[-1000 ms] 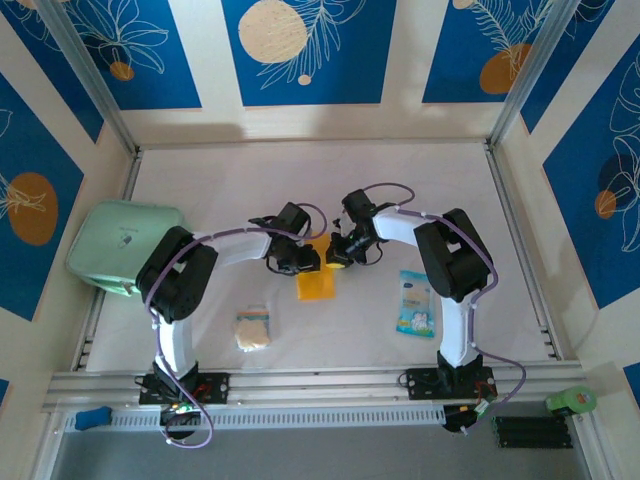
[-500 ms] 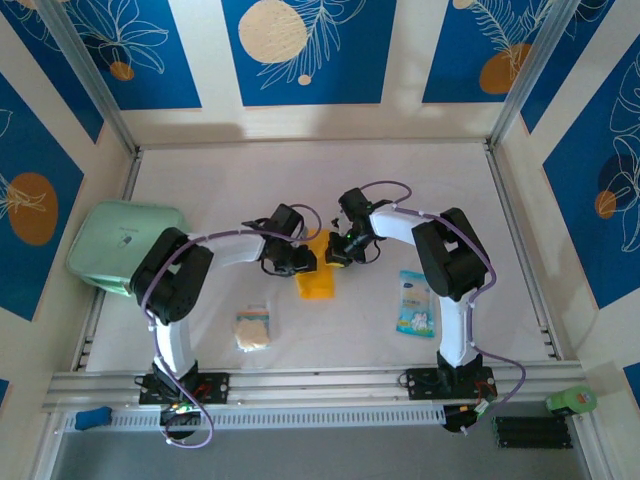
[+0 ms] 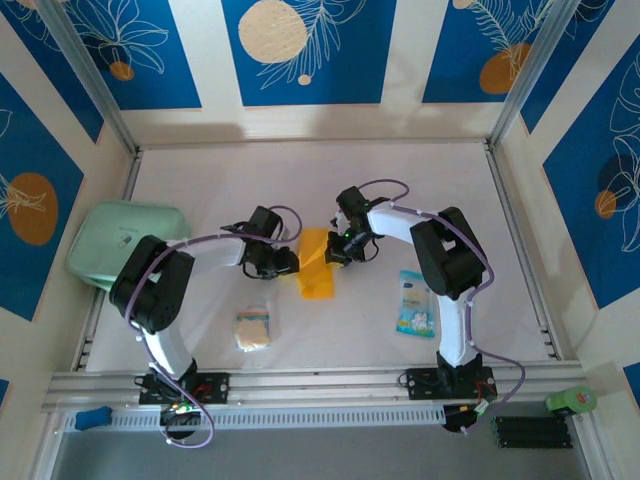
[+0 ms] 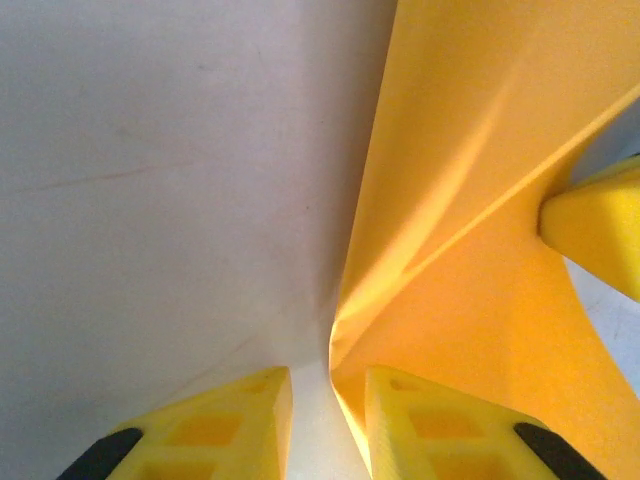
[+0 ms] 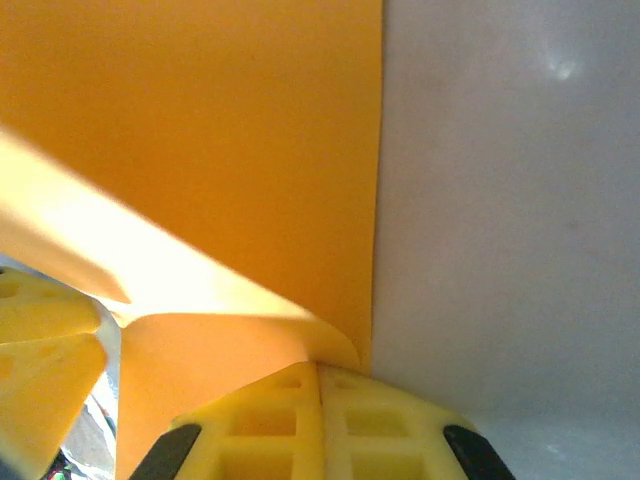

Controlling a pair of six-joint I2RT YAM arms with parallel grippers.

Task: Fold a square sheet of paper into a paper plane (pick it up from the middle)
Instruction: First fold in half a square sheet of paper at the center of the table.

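The square sheet of paper (image 3: 316, 280), orange-yellow, lies partly folded at the table's middle between both arms. My right gripper (image 3: 336, 251) is at its right edge, jaws shut on a curled-up edge of the sheet (image 5: 200, 130), which rises to the closed fingertips (image 5: 318, 370). My left gripper (image 3: 291, 264) sits at the sheet's left edge. In the left wrist view its jaws (image 4: 328, 385) stand a little apart over bare table, and the paper's creased edge (image 4: 480, 300) runs along the inside of the right finger. One right-gripper finger (image 4: 600, 230) presses on the raised flap.
A pale green case (image 3: 125, 245) rests at the left wall. A small beige spongy square (image 3: 254, 330) lies near the front left, and a blue-white packet (image 3: 415, 303) lies front right beside the right arm. Walls enclose the table on three sides.
My left gripper has drawn back to the left, off the sheet. More of the paper now shows, uncovered by the left gripper. The right gripper has stayed in place.
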